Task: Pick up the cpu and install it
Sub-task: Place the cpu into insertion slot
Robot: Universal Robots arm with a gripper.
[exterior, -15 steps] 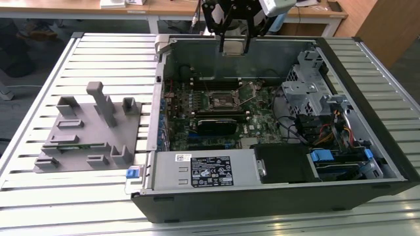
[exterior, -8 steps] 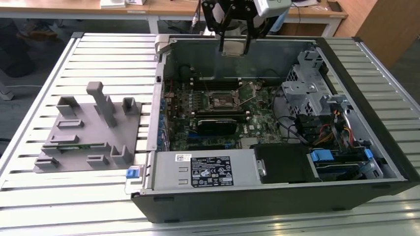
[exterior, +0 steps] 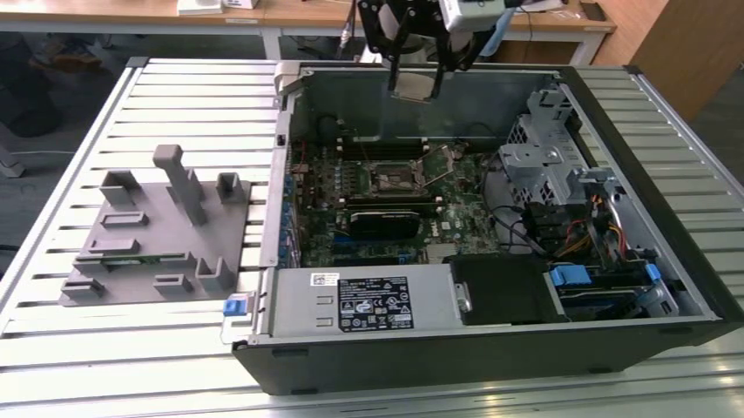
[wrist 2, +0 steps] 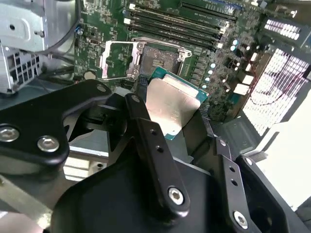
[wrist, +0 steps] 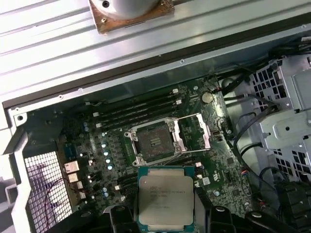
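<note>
Above the computer case [exterior: 489, 353], gripper [wrist 2: 171, 99] clamped on the cpu [wrist: 166, 196] by two edges, open socket [wrist: 154, 142] below.

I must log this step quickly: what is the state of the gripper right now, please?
Gripper: shut on the cpu, holding it by its edges above the open computer case.
</note>
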